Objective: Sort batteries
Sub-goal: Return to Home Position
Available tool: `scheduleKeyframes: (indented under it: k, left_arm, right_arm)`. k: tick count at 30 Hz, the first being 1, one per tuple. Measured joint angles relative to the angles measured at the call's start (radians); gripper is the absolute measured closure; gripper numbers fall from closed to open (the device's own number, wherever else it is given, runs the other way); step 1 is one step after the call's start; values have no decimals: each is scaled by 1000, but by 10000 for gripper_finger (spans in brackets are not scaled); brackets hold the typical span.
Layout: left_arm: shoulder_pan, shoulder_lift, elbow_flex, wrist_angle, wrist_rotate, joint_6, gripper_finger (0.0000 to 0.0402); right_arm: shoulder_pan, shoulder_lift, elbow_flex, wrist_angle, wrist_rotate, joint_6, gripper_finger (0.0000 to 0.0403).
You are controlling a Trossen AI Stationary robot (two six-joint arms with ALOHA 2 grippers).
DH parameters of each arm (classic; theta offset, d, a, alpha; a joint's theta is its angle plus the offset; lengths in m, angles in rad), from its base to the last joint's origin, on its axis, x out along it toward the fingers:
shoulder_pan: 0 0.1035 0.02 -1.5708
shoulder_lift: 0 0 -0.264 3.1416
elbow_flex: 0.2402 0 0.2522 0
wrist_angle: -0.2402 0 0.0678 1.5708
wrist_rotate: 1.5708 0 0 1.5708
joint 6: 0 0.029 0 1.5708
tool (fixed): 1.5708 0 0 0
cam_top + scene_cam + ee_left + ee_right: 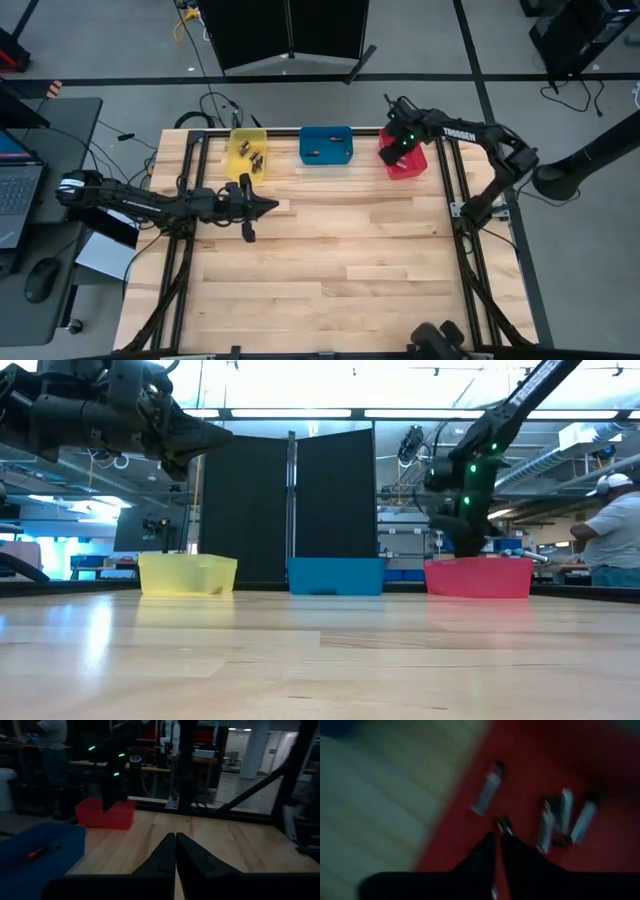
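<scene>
Three bins stand along the table's far edge: a yellow bin [249,152] with several batteries [256,157], a blue bin [326,146] with two small batteries [38,852], and a red bin [408,164]. My right gripper [498,836] hangs over the red bin, its fingers nearly together with nothing between them. Several pale batteries [563,816] lie on the red floor, one [487,795] apart from the rest. My left gripper [271,206] hovers shut above the table in front of the yellow bin, touching nothing. My right gripper is closing and holds nothing. It comes from above, pointing down into the red bin. The battery past the fingertips lies loose in the bin. The picture is blurred.
Bare wooden tabletop [340,270] spreads from the bins to the near edge. A black metal frame [462,250] runs along both sides of the table. A laptop and mouse sit on a side desk [40,200] to the left. A person [612,530] stands beyond the table.
</scene>
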Motion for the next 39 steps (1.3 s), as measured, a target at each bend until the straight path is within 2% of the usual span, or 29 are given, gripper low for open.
scheduleKeyframes:
  k: [1, 3, 9, 13, 17, 24, 28, 34, 39]
  left_arm:
    - [0, 0, 0, -1, -15, 1, 381]
    - [0, 0, 0, 0, -41, 11, 384]
    - [18, 0, 0, 8, -14, 37, 396]
    - [34, -2, 0, -2, 3, 57, 398]
    - [35, -27, 0, -22, 14, 85, 399]
    - [35, -153, -2, -176, 17, 112, 399]
    - [35, -216, -49, -153, 90, 128, 398]
    - [56, -288, -134, -92, 94, 133, 398]
    - [92, -369, -149, -166, 148, 129, 397]
  right_arm:
    - [20, -26, -17, 36, 0, -18, 376]
    - [61, -88, -67, 135, -4, -55, 391]
    - [190, -275, -277, 464, -119, -76, 395]
    - [267, -356, -436, 695, -209, -122, 394]
    - [332, -414, -565, 883, -230, -132, 396]
    - [361, -543, -745, 1084, -359, -97, 394]
    - [360, -598, -846, 1179, -366, -85, 394]
    - [360, -651, -961, 1363, -456, -60, 395]
    - [360, -723, -1011, 1376, -479, -53, 395]
